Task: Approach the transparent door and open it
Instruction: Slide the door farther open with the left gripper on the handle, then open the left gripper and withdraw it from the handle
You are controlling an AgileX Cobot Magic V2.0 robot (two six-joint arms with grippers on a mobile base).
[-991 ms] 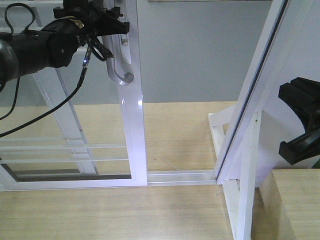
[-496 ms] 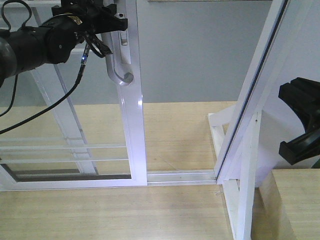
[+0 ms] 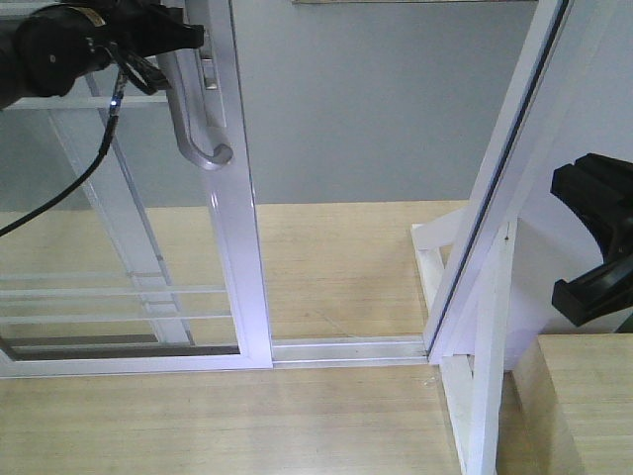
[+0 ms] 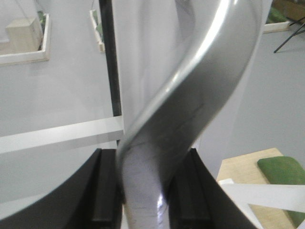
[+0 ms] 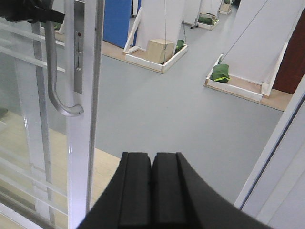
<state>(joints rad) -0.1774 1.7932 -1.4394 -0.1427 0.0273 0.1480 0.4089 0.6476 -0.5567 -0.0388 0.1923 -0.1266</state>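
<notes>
Exterior front-facing view: looks down on the transparent door [image 3: 244,277], standing in its floor track [image 3: 346,348] at the left, well apart from the slanted white frame [image 3: 495,198] at the right, with an open gap between. Grips the curved grey pull handle [image 3: 211,158] near its top with the left gripper [image 3: 178,40]; from the left wrist, jaws closed narrow on the metal, pressing it from both sides. Judged a hold for dragging the panel sideways along the track, away from the slanted frame. Parks the right gripper [image 5: 152,162] off to the right, clear of the opening, jaws pressed together on nothing. Underfoot, pale wood planking [image 3: 346,247] on both sides of the track; beyond, a smooth grey floor [image 5: 181,105], white-edged platforms [image 5: 143,62] and green bags [image 5: 220,72] in a large hall
</notes>
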